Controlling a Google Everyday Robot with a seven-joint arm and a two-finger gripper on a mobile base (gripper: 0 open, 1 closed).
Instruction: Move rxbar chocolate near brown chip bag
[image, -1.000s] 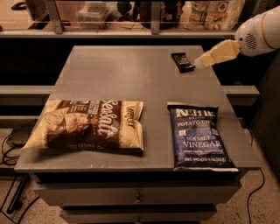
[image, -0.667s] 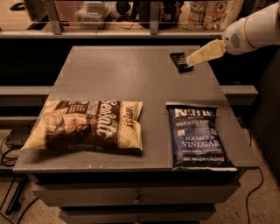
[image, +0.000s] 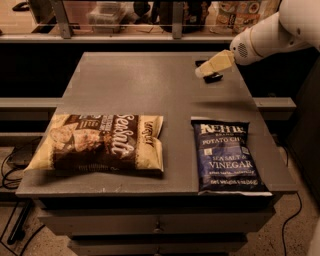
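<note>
The rxbar chocolate (image: 212, 76), a small black bar, lies at the far right of the grey table (image: 135, 85), partly hidden behind my gripper. My gripper (image: 201, 72) reaches in from the upper right on a white arm, and its cream fingers cross my view of the bar's middle. The brown chip bag (image: 100, 142), tan and dark brown with white "Sea Salt" script, lies flat at the front left of the table, far from the bar.
A blue Kettle salt and vinegar chip bag (image: 227, 155) lies at the front right, reaching the table's front edge. A shelf with a rail and assorted items (image: 110, 15) runs behind the table. Drawers sit below the tabletop.
My gripper has moved left and slightly down, from the right of the bar to over it. The bags and the bar have not moved.
</note>
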